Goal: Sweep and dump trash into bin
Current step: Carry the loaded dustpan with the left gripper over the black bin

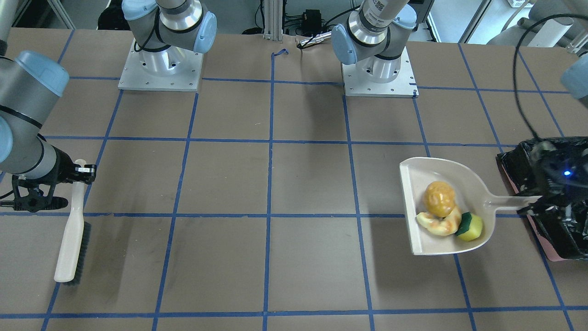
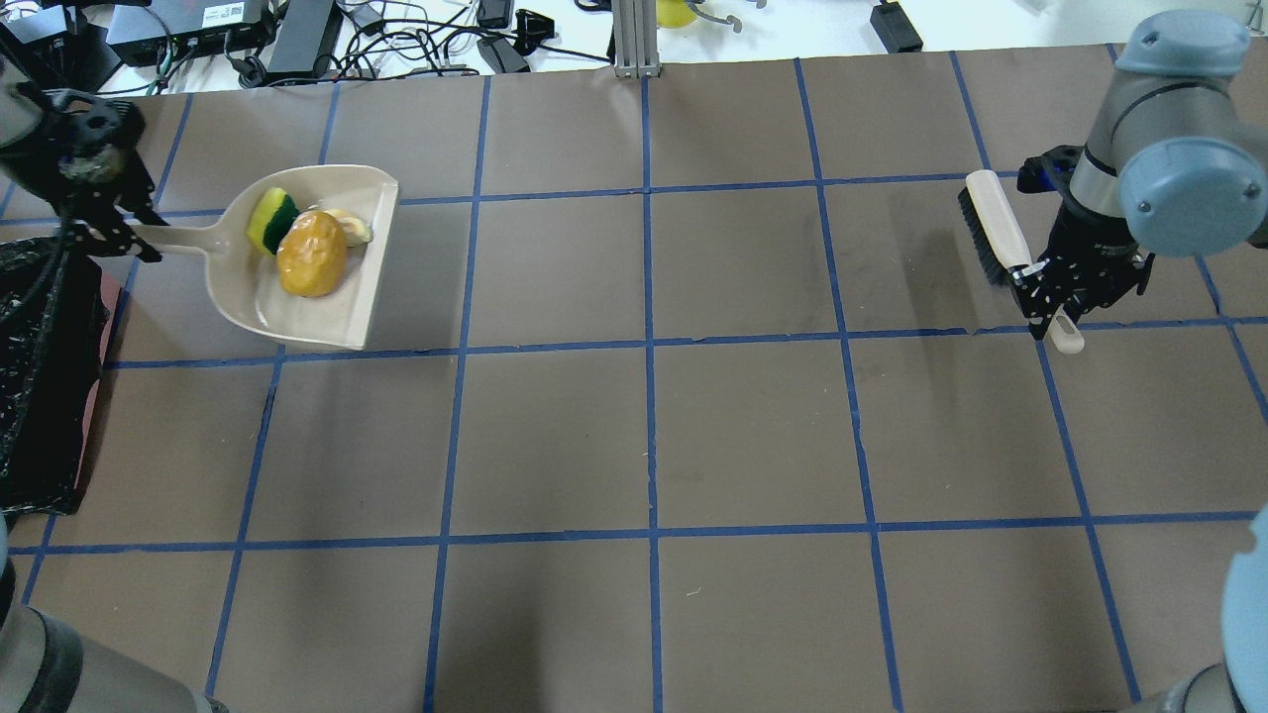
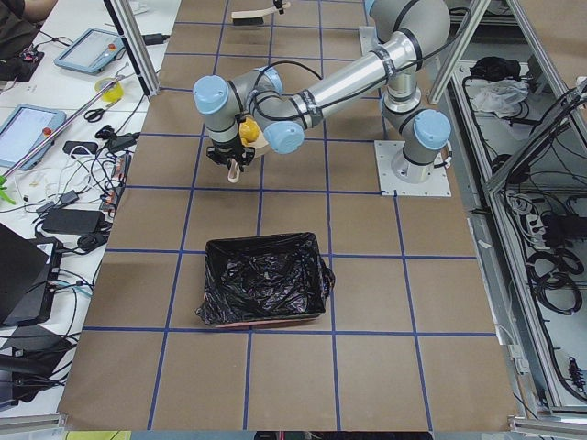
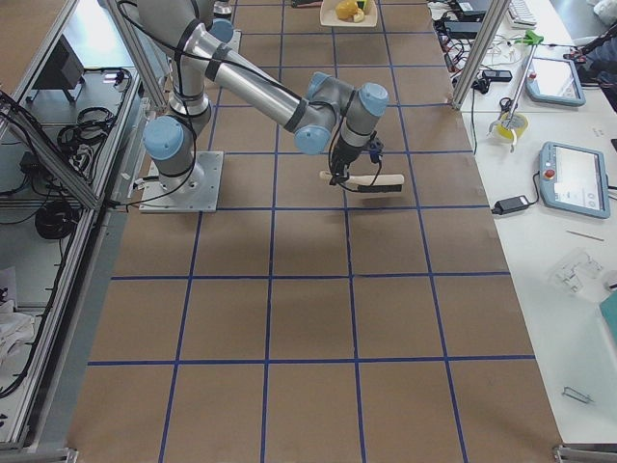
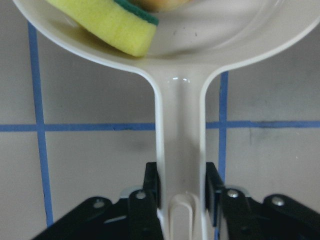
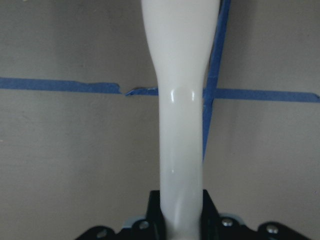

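I see two silver-grey tubular arms, the left arm (image 3: 348, 76) and the right arm (image 4: 251, 85), with pale blue joint caps (image 2: 1174, 193). Each stands on a square metal base plate (image 1: 161, 83) dotted with screw holes. The left gripper (image 5: 182, 185) and right gripper (image 6: 181, 205) are black with small silver screws (image 5: 232, 193). A black cable (image 1: 516, 82) runs to the left wrist.

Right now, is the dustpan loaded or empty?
Loaded: the brown lump, yellow sponge and peel scrap lie in the dustpan, which the left gripper holds by its handle beside the bin.
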Robot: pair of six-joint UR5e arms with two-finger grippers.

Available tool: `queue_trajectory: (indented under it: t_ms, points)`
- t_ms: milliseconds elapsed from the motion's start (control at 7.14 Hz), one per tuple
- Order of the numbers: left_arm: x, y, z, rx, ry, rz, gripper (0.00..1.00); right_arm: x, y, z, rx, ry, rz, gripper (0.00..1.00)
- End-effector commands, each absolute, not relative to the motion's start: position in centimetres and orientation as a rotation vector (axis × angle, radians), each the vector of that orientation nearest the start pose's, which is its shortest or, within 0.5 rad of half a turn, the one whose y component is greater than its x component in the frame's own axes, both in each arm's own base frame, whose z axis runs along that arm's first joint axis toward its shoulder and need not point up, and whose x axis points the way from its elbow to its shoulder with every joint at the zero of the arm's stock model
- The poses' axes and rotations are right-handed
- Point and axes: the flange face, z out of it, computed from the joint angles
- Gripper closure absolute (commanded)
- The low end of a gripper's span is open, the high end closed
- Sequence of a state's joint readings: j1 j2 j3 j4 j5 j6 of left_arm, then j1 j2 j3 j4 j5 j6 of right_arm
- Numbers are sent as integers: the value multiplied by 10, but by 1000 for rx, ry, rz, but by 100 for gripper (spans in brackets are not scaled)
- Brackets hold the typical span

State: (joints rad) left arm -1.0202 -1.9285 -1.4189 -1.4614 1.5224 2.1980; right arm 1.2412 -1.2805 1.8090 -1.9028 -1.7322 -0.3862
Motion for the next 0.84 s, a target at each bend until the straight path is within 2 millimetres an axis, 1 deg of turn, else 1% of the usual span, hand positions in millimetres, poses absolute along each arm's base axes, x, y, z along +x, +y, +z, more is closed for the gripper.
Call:
queue_trajectory:
  t_ms: [0,140,280,420,560,700]
  points:
    - [341,-547,428,-2283,-1976,8,100,-74,-548,247,-98,3220,357,100]
    - [393,-528,454,-2362,-1946,-31,100,-82,-551,242,-44,3205,366,100]
    - [432,-515,483,-2462,-1913,-97,100,-84,-556,245,-42,3205,356,100]
    - [460,-512,496,-2537,-1859,-151,100,-85,-557,245,-50,3202,359,100]
    - [483,-514,494,-2571,-1826,-192,100,-85,-556,244,-62,3197,369,100]
    - [506,-518,481,-2594,-1801,-237,100,-85,-556,243,-65,3195,373,100]
